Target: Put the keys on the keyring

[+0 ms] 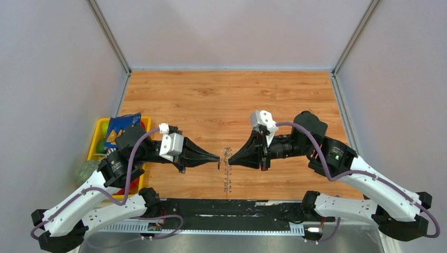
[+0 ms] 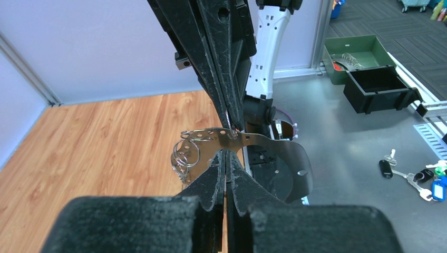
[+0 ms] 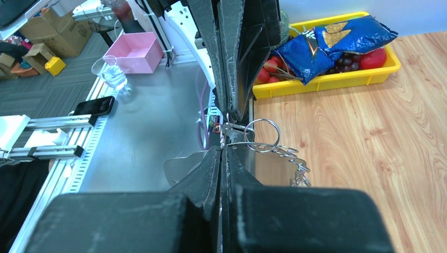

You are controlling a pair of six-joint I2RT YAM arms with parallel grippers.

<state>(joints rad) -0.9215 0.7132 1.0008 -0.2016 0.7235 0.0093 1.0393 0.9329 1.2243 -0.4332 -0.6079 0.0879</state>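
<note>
- Between the two arms, over the middle of the desk (image 1: 211, 100), the keyring (image 1: 227, 169) shows edge-on as a thin line, its long axis running from the fingertips toward the near edge.
- The left end effector (image 1: 217, 159) is fully closed and holds a small metal piece just left of the keyring. The right end effector (image 1: 233, 158) is closed on the keyring from the right (tips almost touching).
- A small metal piece, likely a key, shows in the left grip, and both arms are equally near.
</note>
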